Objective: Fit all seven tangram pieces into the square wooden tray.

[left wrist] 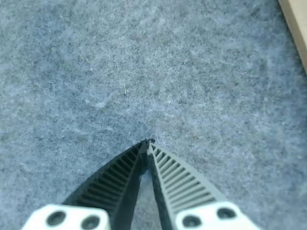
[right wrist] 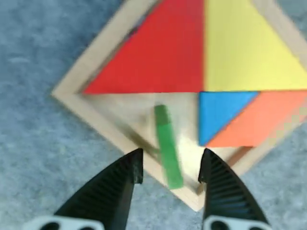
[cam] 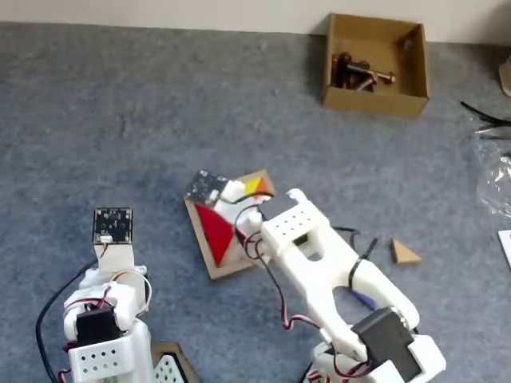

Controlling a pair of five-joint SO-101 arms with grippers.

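Note:
The square wooden tray [right wrist: 91,115] [cam: 222,267] lies mid-table. It holds a red triangle [right wrist: 163,52] [cam: 217,227], a yellow triangle [right wrist: 244,48], a small blue triangle [right wrist: 218,112] and an orange piece [right wrist: 259,122]. A green piece [right wrist: 168,146] stands on edge, tilted, in the tray's bare corner. My right gripper [right wrist: 172,160] hangs open just above it, one finger on each side and neither touching. A wooden-coloured triangle [cam: 405,253] lies on the carpet to the right of the right arm [cam: 319,263]. My left gripper [left wrist: 148,143] is shut and empty over bare carpet.
A cardboard box [cam: 375,64] with metal parts stands at the back right. A bluish piece [cam: 363,300] peeks out under the right arm. Plastic bags [cam: 495,175] lie at the right edge. A wooden edge [left wrist: 295,24] shows beyond the left gripper.

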